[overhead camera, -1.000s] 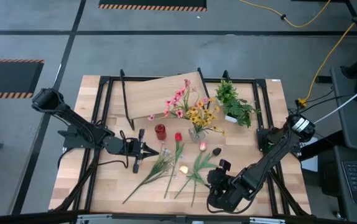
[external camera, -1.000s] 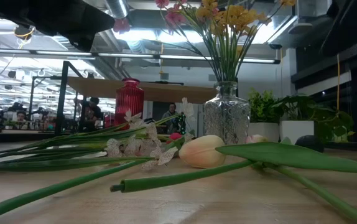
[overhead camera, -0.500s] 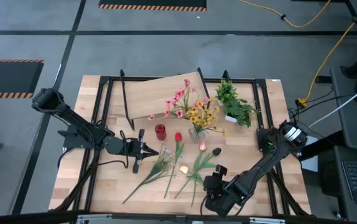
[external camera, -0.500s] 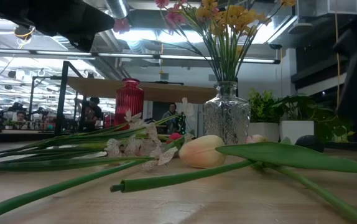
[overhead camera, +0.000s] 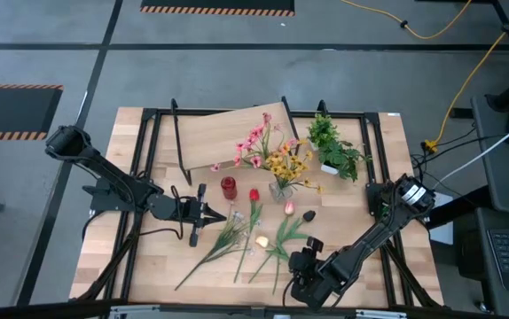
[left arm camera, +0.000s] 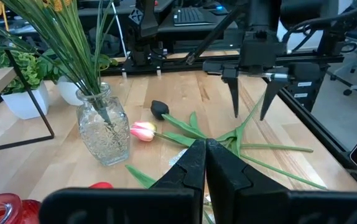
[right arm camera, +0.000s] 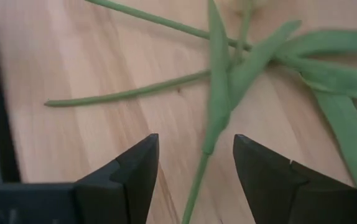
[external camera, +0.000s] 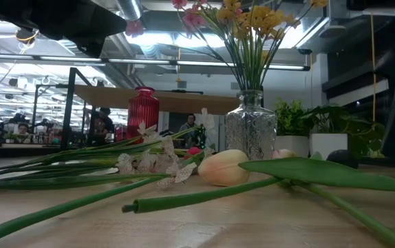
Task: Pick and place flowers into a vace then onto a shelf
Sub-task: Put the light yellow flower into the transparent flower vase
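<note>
The right gripper (right arm camera: pixel 194 168) points down over a green stem (right arm camera: pixel 211 106) — jaws wide, holding nothing. The left gripper (overhead camera: pixel 225 215) hangs level beside the red vase (overhead camera: pixel 228 187) — fingers pressed together, empty.

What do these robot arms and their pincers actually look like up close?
Both arms are dark, near-black, built of slim jointed segments with black cables trailing alongside. The left gripper ends in two matte black, wedge-shaped fingers. The right gripper has the same angular black fingers; from across the table they look like thin tapering prongs under a blocky black body.
</note>
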Available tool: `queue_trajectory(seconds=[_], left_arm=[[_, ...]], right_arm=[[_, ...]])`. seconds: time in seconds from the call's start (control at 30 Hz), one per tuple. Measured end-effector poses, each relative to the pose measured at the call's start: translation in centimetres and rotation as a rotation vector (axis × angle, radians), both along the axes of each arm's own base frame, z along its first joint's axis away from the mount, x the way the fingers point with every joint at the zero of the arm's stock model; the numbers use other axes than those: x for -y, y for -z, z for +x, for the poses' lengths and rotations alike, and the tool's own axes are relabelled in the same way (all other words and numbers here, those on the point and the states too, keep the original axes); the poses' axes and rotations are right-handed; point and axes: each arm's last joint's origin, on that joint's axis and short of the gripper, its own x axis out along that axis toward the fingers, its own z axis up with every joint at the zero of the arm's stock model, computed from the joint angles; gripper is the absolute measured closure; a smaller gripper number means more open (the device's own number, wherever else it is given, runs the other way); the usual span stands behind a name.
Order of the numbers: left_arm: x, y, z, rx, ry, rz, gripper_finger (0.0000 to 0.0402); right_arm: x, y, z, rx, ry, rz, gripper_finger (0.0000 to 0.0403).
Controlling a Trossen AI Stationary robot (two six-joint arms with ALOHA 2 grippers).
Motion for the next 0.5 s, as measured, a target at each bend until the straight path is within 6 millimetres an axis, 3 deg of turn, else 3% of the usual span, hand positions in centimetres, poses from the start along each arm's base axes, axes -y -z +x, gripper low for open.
queue_trajectory(seconds=[0.33, 0.5], left_arm=[[0.0, 0.0, 0.0, 0.0, 0.001, 0.0, 0.0393], [0.0, 0.0, 0.0, 0.0, 0.0, 0.0, 0.0393]], right_arm=[[0.3, 1.4, -0.3, 0.019, 0.034, 0.045, 0.0194], [0.4, 1.7, -0.4, 0.008, 0.034, 0.033, 0.0214]])
